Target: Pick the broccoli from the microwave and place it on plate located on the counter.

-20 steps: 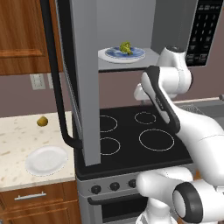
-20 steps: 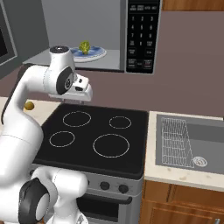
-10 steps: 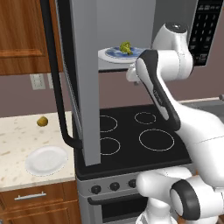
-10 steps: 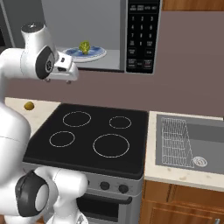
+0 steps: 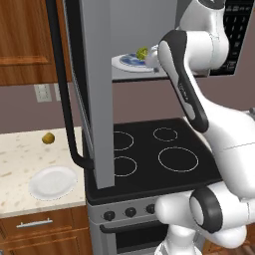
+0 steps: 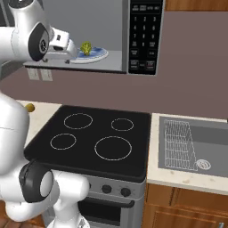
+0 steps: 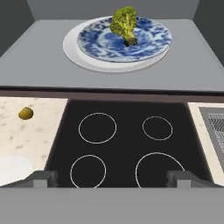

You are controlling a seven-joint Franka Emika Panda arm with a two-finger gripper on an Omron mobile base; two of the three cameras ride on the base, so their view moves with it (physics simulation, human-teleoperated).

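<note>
**One floret on the patterned plate, jaws wide and empty**

One broccoli [image 7: 124,22] sits on blue-patterned plate [image 7: 124,41] inside open microwave [image 6: 116,62]. Gripper [image 7: 112,178] hovers at the cavity mouth above the stovetop [image 7: 127,148], near the floret yet apart. White plate [image 5: 53,182] rests on bench [image 5: 20,154], brownish ball [image 5: 48,138] nearby.

A glossy white robot arm [image 5: 219,134] made of rounded, tube-like segments. Dark charcoal rings and round caps mark each joint, with one large dark disc low on the body. A dark strip runs along one forearm segment. The pincer [image 7: 112,178] ends in two small, blocky grey finger tips [image 7: 42,179].
</note>
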